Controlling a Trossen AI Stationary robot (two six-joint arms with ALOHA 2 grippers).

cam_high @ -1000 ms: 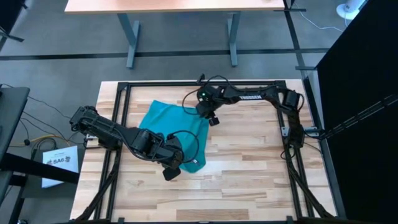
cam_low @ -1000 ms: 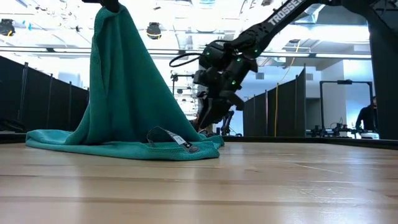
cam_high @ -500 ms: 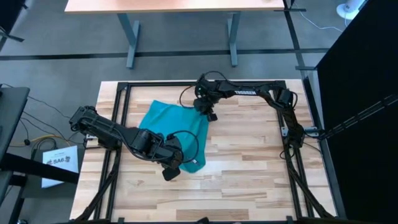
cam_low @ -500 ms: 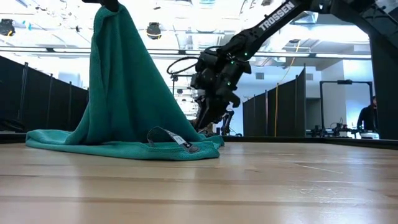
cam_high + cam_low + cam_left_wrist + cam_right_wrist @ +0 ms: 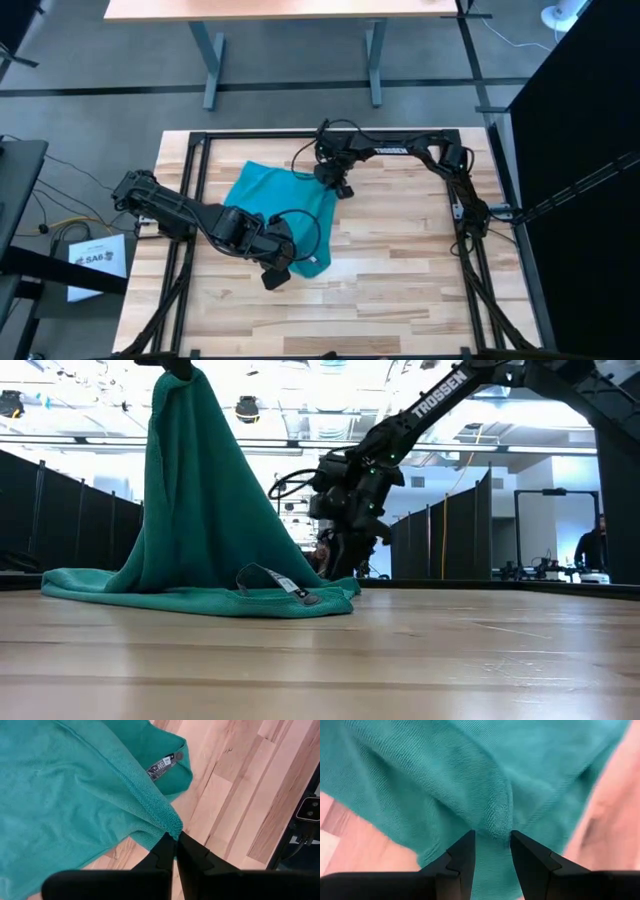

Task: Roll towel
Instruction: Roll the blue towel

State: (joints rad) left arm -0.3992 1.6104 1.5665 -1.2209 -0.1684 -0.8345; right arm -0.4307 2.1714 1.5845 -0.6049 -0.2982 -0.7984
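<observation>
The teal towel (image 5: 270, 205) lies on the left half of the wooden table, most of it flat. Its near left part is pulled up into a tall tent (image 5: 195, 490), and a label tab (image 5: 290, 585) lies on the near edge. My left gripper (image 5: 176, 840) is shut on the tent's top, above the towel's near left part (image 5: 280, 268). My right gripper (image 5: 492, 845) is open. It stands low over the towel's far right corner (image 5: 325, 190), one finger on either side of a raised ridge of cloth (image 5: 492, 815). My left gripper pinches the towel's hemmed edge (image 5: 169, 822) at a corner between its two fingers, coming from above and slanting down. The cloth hangs below the fingers in a cone, and its lower part (image 5: 150, 595) rests on the table. My right gripper may touch the ridge; I cannot tell.
A black metal frame (image 5: 470, 215) runs round the tabletop. Bare wood (image 5: 400, 270) spreads over the right half and along the near edge. A desk (image 5: 290, 10) stands beyond the far edge. Dark partitions fill the room behind in the low view.
My right gripper has come down and slightly toward the table's left, onto the towel's far right corner, tipping as it went. Its fingers have kept the same gap. The towel has kept its shape.
</observation>
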